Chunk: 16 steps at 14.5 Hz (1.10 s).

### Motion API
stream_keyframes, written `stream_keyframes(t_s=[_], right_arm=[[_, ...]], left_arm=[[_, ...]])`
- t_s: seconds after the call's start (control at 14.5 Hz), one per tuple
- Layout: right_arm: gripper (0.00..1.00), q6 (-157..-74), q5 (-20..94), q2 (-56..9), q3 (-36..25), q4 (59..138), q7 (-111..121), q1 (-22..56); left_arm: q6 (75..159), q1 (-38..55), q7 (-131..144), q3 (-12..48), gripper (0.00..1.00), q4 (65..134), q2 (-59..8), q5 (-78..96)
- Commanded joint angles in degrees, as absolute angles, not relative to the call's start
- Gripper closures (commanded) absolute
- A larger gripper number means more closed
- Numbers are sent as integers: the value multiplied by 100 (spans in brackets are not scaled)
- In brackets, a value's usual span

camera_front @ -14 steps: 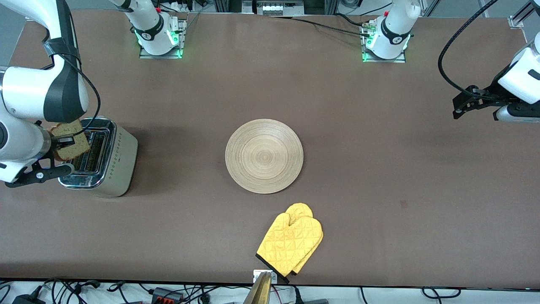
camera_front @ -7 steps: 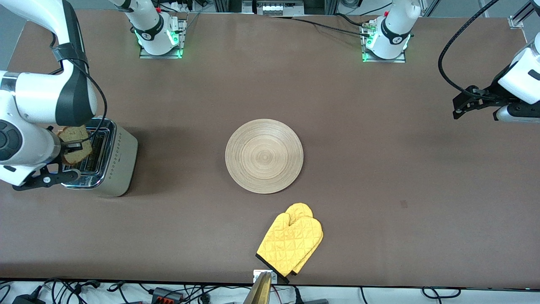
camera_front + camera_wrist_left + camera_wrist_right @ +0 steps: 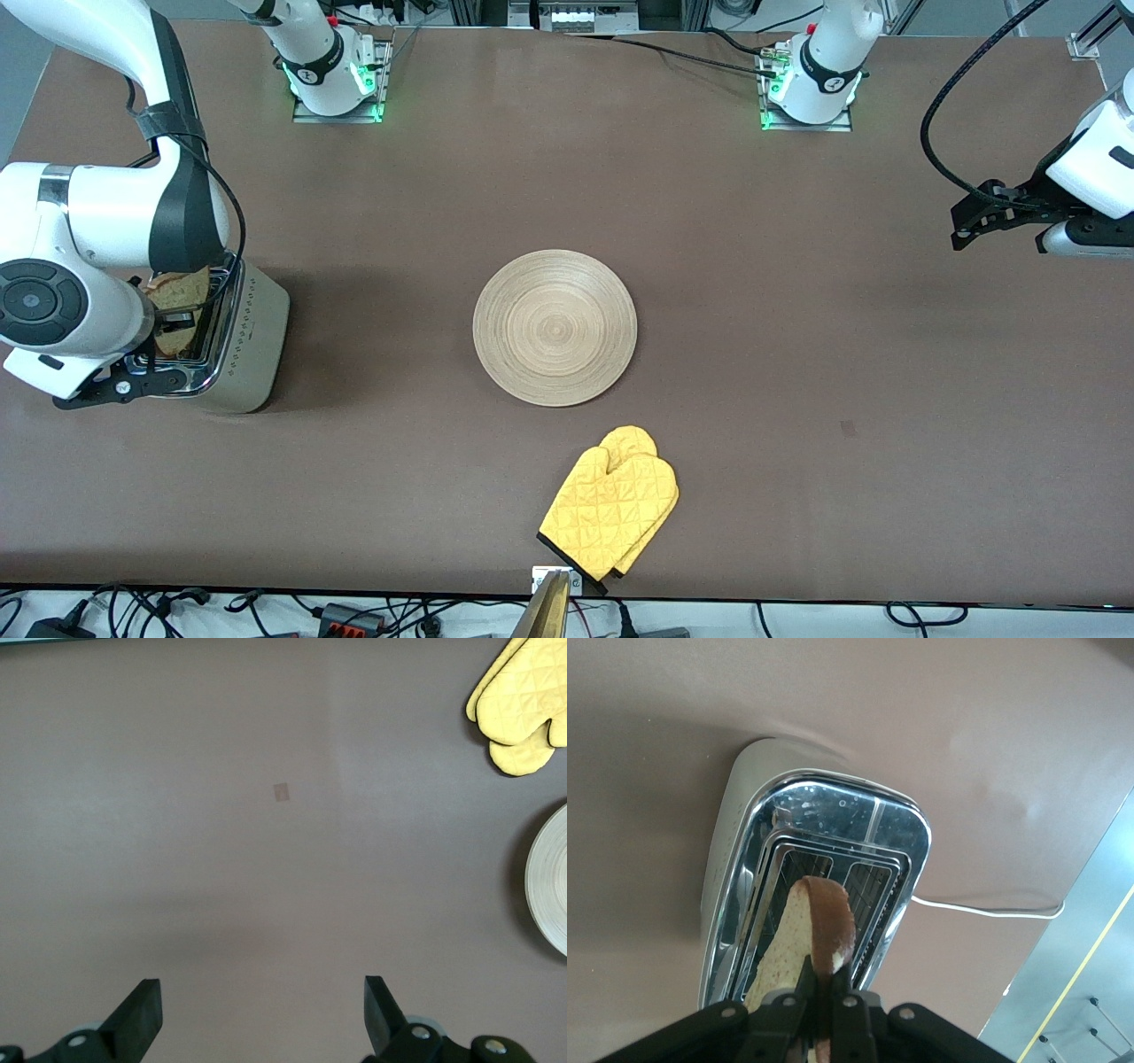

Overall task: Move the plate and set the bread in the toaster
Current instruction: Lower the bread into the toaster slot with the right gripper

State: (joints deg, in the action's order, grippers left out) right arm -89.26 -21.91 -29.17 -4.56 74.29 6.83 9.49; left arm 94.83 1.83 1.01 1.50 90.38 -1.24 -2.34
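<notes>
My right gripper (image 3: 824, 992) was clamped on the square slice of pale speckled bread with a brown crust (image 3: 804, 935), holding it on edge directly over the shiny silver two-slot toaster (image 3: 235, 341), which stood at the right arm's end of the table. In the right wrist view the slice's lower edge pointed down at one of the dark slots, though I could not tell whether it had entered the opening.

To do this well, I judged I had to line the slice's flat faces up with the long walls of the slot, lower straight down without swinging, and let go only once the crust cleared the chrome rim; a tilted slice looked likely to catch there.

The large round light-wood plate with ring grain (image 3: 555, 328) lay bare at mid-table, with a yellow quilted oven mitt (image 3: 611, 501) nearer the front camera.

My left gripper (image 3: 261, 1019) waited, fingers spread and holding nothing, over bare brown tabletop (image 3: 266, 859) at the left arm's end.
</notes>
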Motion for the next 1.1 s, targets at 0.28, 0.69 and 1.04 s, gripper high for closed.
stream_keyframes(t_s=[0.28, 0.69, 1.04], right_arm=[[100, -8764, -2241, -3023, -439, 7102, 615, 1028], [100, -8402, -2048, -3093, -448, 6847, 607, 1099], [100, -8621, -2030, -3164, -457, 6908, 571, 1037]], left_arm=[[9387, 193, 132, 149, 0, 8912, -176, -325], [9387, 185, 141, 149, 0, 8912, -176, -325], [9387, 176, 141, 149, 0, 8912, -176, -325]])
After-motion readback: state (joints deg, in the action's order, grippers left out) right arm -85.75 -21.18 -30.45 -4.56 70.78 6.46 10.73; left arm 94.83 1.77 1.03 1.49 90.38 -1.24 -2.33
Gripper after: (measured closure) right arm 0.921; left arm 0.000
